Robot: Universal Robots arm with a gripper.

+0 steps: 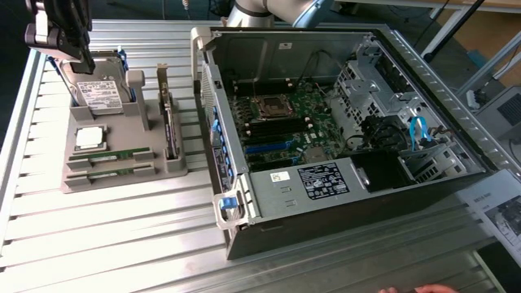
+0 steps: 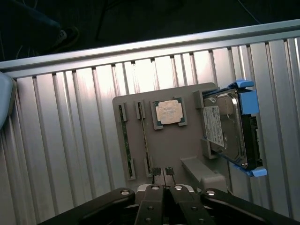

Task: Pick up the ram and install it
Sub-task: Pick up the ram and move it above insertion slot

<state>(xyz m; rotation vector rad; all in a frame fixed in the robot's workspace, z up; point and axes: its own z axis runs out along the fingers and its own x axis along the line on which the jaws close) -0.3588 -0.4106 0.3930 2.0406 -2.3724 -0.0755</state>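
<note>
Gripper (image 2: 164, 172) closed, seemingly empty, ram (image 2: 124, 140) in holder (image 2: 173, 145)

Open air over ram (image 2: 124, 140), drive (image 2: 225, 130) aside

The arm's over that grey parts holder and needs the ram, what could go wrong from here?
The black gripper is shut; lowered like that, it would likely press on a thin green ram stick rather than straddle it.
A second green stick sits in the parallel slot close by, so it may get clipped.
The gripper hangs close to the silver hard drive in its blue bracket, which a sideways move could bump.
</note>
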